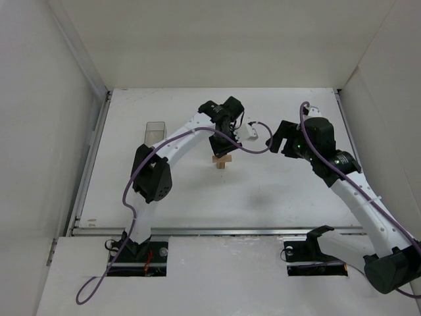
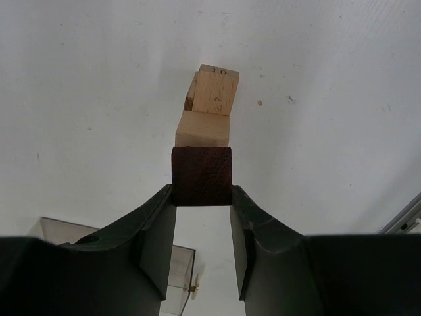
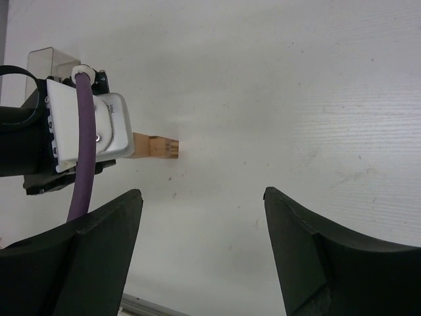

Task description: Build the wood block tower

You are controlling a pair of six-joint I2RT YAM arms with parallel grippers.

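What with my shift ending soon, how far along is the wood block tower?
Done: the light-tan bars stand stacked crosswise. In hand: the left gripper is shut on the dark reddish-brown block, poised by the stack; whether it touches is unclear. Left: seat that block on top and let go. The right gripper hangs open and empty, aside.

Left gripper (image 1: 222,143) directly over wood block tower (image 1: 222,161), mid-table, perhaps touching its top. Right gripper (image 1: 275,139) to right, apart. Clear plastic box (image 1: 155,130) far left.
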